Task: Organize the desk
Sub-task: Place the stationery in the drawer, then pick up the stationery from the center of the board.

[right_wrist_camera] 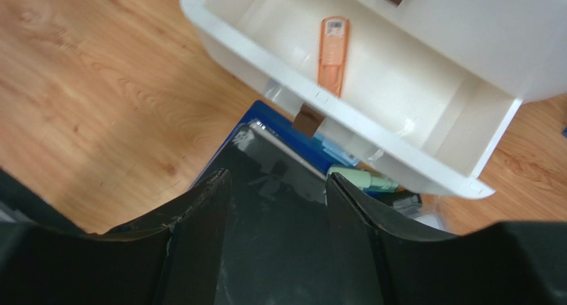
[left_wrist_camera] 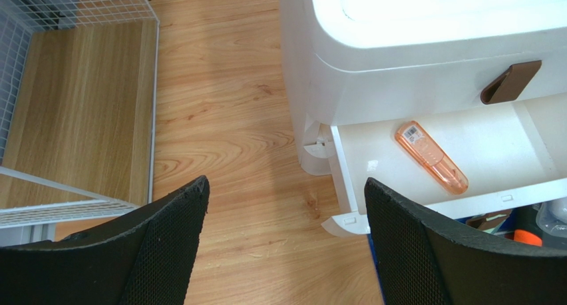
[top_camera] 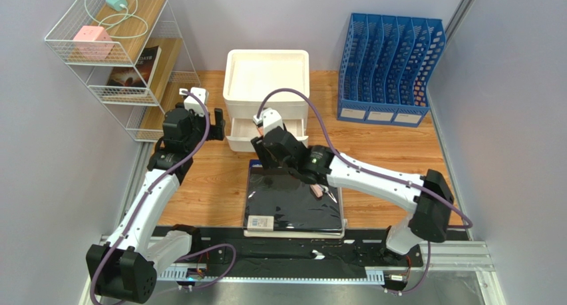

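The desk [top_camera: 379, 152] is a light orange-brown wood top. A white drawer unit [top_camera: 266, 72] stands at its back middle with the lower drawer [right_wrist_camera: 239, 48] pulled open. An orange translucent pen-shaped item [right_wrist_camera: 333, 52] lies alone in the drawer and also shows in the left wrist view [left_wrist_camera: 431, 157]. My left gripper [left_wrist_camera: 285, 185] is open and empty above bare wood just left of the drawer's corner [top_camera: 216, 126]. My right gripper [right_wrist_camera: 278, 177] is open and empty over the far edge of a flat black folder [top_camera: 293, 202], just in front of the drawer.
A white wire shelf [top_camera: 126, 58] with wooden boards stands at the far left. A blue file rack [top_camera: 389, 65] stands at the back right. A small pink item [top_camera: 317, 190] lies on the black folder. A pale green item [right_wrist_camera: 363, 180] and blue things lie under the drawer front.
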`<state>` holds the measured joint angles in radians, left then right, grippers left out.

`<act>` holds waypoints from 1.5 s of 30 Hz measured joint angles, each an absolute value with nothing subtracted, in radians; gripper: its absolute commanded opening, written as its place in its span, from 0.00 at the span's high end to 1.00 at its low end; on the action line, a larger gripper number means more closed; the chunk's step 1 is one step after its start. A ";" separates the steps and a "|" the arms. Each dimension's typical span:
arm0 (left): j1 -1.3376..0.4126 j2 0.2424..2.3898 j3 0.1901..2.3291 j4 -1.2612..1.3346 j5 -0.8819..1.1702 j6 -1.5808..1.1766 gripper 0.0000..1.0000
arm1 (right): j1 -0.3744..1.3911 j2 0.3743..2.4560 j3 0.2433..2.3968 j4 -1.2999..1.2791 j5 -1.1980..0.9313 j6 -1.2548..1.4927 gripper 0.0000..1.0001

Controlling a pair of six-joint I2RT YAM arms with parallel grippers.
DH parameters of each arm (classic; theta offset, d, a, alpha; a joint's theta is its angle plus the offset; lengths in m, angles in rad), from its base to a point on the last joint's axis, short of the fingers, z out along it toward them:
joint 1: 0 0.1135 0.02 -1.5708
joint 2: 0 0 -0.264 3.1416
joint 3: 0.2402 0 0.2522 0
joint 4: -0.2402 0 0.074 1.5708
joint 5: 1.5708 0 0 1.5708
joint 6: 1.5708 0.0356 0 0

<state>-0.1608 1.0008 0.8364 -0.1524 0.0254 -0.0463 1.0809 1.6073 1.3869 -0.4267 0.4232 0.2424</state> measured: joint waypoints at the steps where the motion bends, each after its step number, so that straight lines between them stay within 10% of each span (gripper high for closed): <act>1: -0.161 1.000 0.836 -0.153 0.025 -0.046 0.09 | 1.102 1.570 1.338 -0.404 0.427 0.247 0.43; 13: -0.161 0.995 0.836 -0.152 0.025 -0.046 0.09 | 1.145 1.589 0.888 -0.124 0.596 0.308 0.39; 28: -0.161 0.996 0.825 -0.137 0.026 -0.046 0.09 | 1.214 1.963 0.984 0.271 1.058 0.379 0.40; 45: -0.161 0.996 0.822 -0.137 0.029 -0.046 0.09 | 1.162 2.054 1.073 0.013 1.184 0.788 0.46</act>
<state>-0.1608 0.9958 0.8215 -0.1368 0.0292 -0.0460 1.1618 2.0537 1.0725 0.0132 1.1843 0.7876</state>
